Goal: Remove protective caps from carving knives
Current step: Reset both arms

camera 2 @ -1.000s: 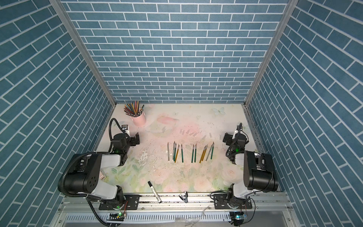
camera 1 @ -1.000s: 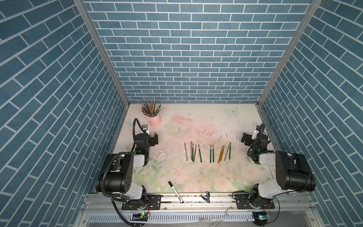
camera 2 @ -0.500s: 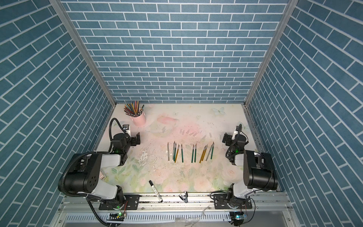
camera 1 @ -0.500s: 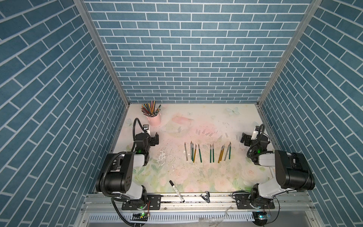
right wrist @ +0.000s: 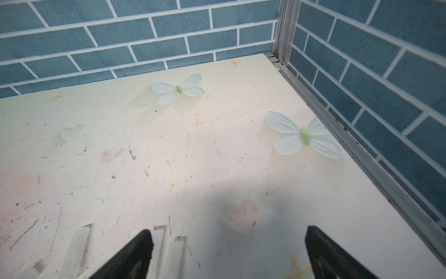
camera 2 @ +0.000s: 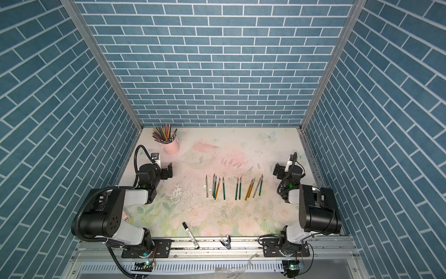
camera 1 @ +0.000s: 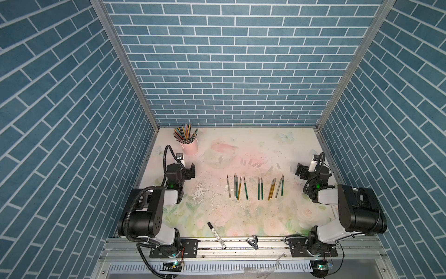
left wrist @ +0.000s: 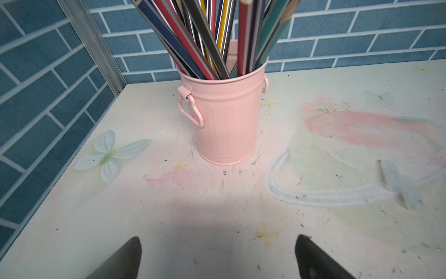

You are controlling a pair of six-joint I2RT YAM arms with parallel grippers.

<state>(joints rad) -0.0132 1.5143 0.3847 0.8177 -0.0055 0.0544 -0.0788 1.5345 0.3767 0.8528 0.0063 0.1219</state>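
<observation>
Marker pen [camera 1: 216, 235] label illegible; carving knives [camera 1: 258, 189] uncapped.

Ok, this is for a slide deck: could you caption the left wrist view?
Open left gripper facing a pink cup of coloured pencils on the floral table, loose protective caps lying nearby.

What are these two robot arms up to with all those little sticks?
Nothing is being handled right now. The left gripper and right gripper rest off to either side, both open and empty. The carving knives lie in a row with bare pointed tips, and the protective caps lie loose just beyond them, so the uncapping looks done.
</observation>
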